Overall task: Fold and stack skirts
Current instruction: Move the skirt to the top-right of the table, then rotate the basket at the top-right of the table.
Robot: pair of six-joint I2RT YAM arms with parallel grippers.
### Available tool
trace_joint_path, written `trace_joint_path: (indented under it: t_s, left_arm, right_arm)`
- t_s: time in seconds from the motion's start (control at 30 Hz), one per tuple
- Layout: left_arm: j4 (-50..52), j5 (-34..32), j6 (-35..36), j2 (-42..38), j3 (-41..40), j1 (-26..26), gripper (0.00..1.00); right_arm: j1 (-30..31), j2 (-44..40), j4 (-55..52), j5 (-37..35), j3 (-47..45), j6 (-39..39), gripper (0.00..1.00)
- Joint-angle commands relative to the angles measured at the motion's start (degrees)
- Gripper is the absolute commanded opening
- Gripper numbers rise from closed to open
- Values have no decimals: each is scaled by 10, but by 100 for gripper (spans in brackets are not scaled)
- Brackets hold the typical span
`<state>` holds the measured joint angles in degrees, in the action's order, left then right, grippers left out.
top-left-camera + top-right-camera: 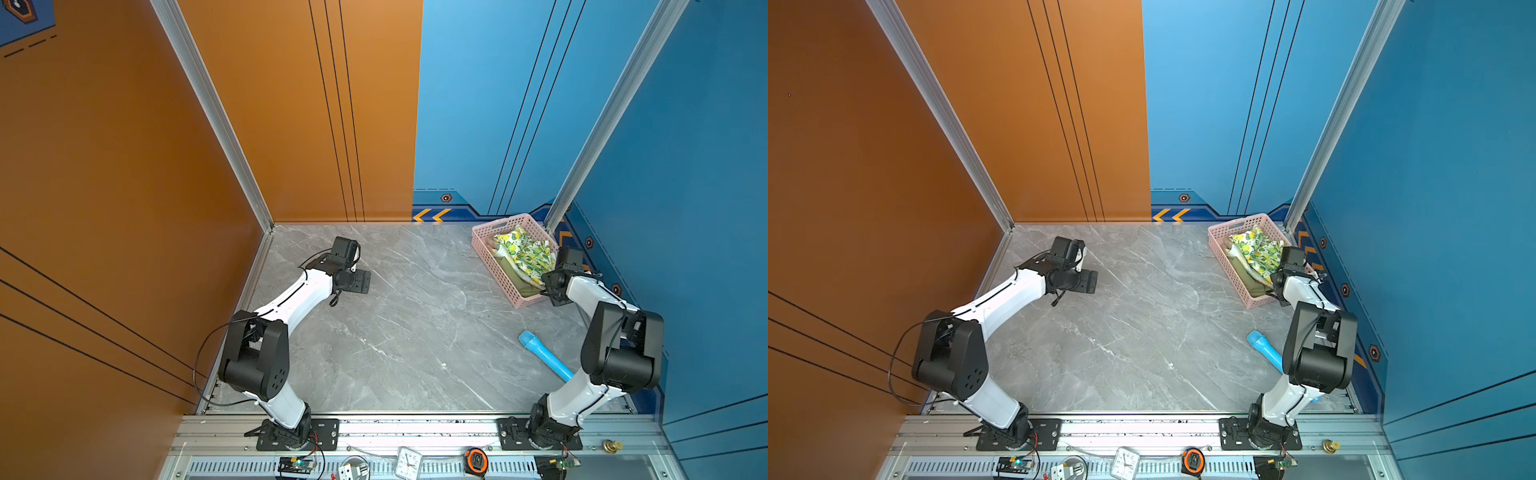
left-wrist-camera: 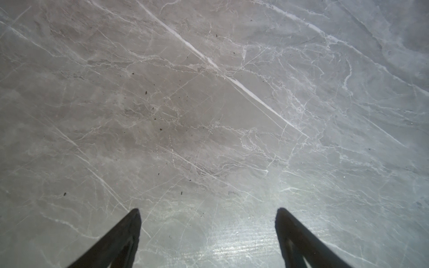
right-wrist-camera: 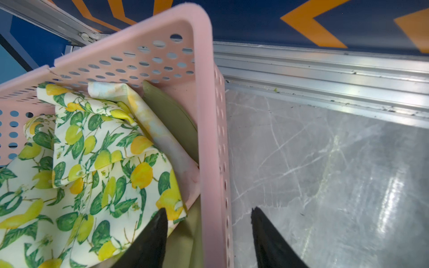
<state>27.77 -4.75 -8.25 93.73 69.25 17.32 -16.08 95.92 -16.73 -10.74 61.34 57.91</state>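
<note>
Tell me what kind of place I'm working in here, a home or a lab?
Most likely a robot test cell, not a home: an orange panel wall and a blue panel wall on aluminium framing, a marble-look tabletop, and a clock and tape measure on the front ledge.

White ground strewn with yellow lemons and green leaves on the lemon-print skirt (image 3: 92,162). Soft washes of yellow, pale blue and pink on the pastel skirt (image 3: 153,130). Plain olive green on the olive skirt (image 3: 171,113). Pink throughout the basket (image 3: 204,92), patterned with rows of round holes. Grey marble with thin white veins across the desk (image 2: 209,116). Black on the left tool (image 2: 208,209) and the right tool (image 3: 209,208). Light blue on the tube (image 1: 544,355). Orange chevrons (image 1: 432,215) on dark blue.
</note>
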Motion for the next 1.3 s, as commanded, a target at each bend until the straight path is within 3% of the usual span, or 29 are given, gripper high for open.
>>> trace_joint_path:
  t_s: [0.0,0.17,0.27,0.4,0.53,0.63,0.83,1.27]
  left_arm:
    - [13,21,-6,-4,22,8,92]
    - [13,25,-6,-4,21,15,92]
    - [14,29,-7,-4,23,19,92]
    - [13,33,-5,-2,24,20,92]
    - [13,39,-3,-2,22,21,92]
    - [14,41,-1,-1,22,22,92]
    - [13,44,2,2,21,22,92]
    - [13,51,1,9,25,23,93]
  right_arm:
    - [1,-48,-15,-8,-2,-64,65]
    - [34,-130,15,-50,-30,-173,70]
    - [79,-163,62,-28,-34,-275,73]
    - [165,-125,41,26,24,-424,74]
    - [231,-67,-2,55,81,-513,74]
    - [261,-21,-41,116,128,-558,74]
    - [287,106,-149,147,249,-583,73]
    - [277,289,-236,23,436,-566,72]
